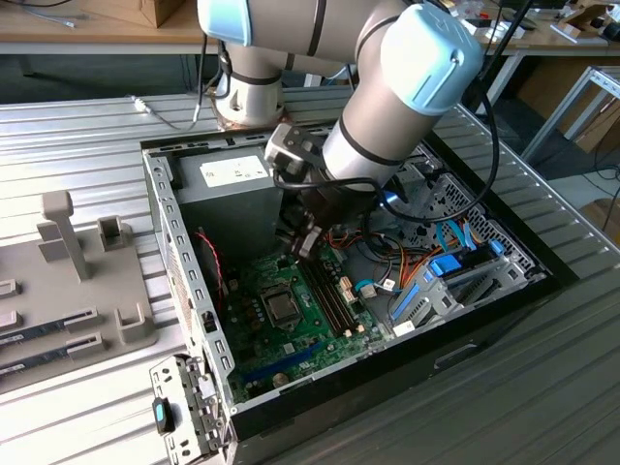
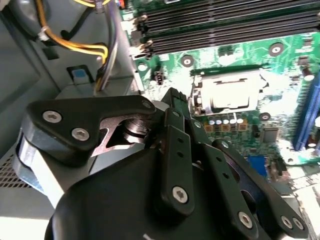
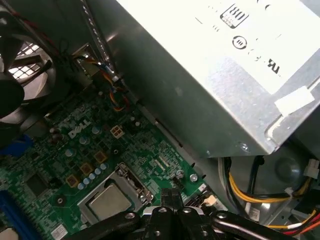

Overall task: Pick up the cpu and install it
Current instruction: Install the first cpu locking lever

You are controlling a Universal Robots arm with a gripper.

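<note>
The cpu (image 3: 109,201) already lies in its socket frame (image 2: 229,93) on the motherboard (image 1: 291,320); the gripper (image 2: 172,97) hovers nearby, fingers pressed together, holding nothing.

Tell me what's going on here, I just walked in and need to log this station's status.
A single robot arm is reaching into an open computer case lying on a metal table. Its gripper hangs just above the motherboard, beside the memory slots. The cpu already lies in its socket, showing its silver-grey top in both wrist views. The fingers look closed together with nothing visible between them. The power supply sits close by.
</note>
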